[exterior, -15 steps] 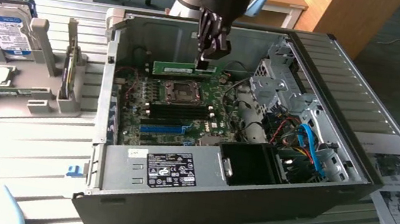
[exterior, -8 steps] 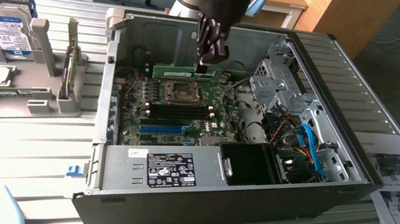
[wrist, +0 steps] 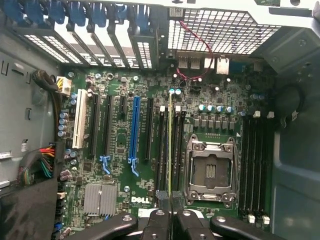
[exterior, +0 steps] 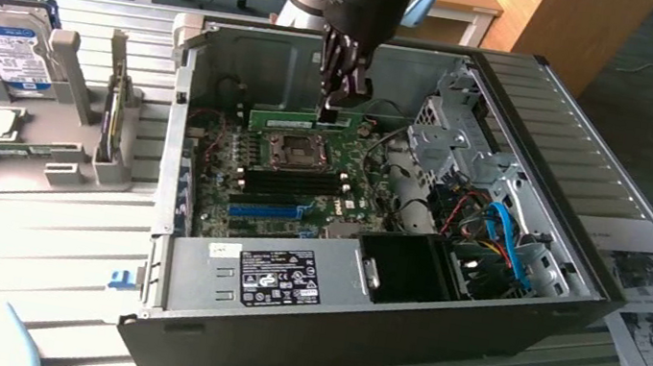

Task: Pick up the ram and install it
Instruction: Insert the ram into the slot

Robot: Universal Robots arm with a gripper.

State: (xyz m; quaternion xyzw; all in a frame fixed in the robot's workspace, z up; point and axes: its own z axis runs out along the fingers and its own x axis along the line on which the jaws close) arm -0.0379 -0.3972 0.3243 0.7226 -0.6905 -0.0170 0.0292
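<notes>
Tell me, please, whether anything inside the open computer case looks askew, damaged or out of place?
Nothing stands out. The gripper holds the ram on edge over the motherboard, parallel to the memory slots, and I see no loose or damaged parts.

The case (exterior: 569,166) lies open above the processor socket (exterior: 296,149), leaving free descent onto it. Just beside the socket, the gripper (exterior: 337,110) clamping the ram (exterior: 284,121) takes the room over the memory slots (wrist: 161,150). Toward the exterior view's right of the socket, the drive cage (exterior: 458,130) and cables (exterior: 500,238) crowd in. A black shroud (exterior: 411,269) stands on its camera side.
</notes>
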